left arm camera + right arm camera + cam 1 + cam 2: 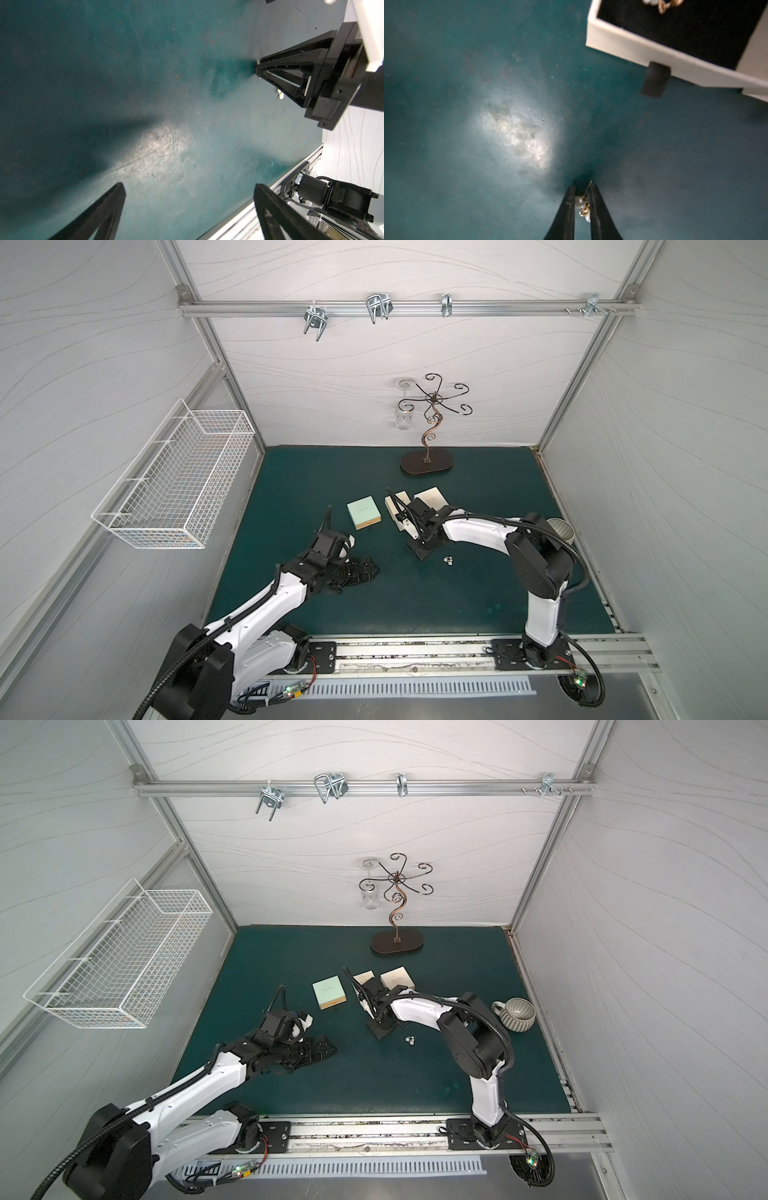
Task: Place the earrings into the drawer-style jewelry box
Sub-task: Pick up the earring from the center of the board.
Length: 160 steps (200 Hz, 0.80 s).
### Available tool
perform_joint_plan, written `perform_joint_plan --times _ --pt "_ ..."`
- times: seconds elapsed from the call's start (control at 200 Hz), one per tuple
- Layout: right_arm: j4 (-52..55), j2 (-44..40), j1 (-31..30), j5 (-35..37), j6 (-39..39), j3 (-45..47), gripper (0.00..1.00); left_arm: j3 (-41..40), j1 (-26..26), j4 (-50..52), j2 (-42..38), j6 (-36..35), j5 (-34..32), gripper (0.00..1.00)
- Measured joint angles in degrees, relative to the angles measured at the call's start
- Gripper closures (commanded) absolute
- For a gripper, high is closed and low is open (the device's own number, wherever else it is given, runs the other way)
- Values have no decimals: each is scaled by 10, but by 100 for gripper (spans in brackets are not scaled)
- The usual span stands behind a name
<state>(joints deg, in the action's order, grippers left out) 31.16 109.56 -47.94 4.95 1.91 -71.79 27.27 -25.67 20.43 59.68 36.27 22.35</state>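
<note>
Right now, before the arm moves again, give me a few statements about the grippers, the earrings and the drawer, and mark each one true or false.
1. The drawer is pulled open and shows a black lining. True.
2. The right gripper holds nothing. False: an earring is pinched between its fingers.
3. The left gripper is open and empty. True.
4. Every earring is in the drawer. False: a small cluster of earrings lies on the green mat, beside the right gripper.
</note>
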Motion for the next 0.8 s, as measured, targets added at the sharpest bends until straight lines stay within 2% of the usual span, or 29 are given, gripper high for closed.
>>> perform_joint_plan --times 0.505,0.8 --pt "-2 -1 0 -1 0 5 88 -1 0 0 1 0 0 1" --pt "-2 -18 24 -40 7 9 89 -1 0 -2 6 0 0 1"
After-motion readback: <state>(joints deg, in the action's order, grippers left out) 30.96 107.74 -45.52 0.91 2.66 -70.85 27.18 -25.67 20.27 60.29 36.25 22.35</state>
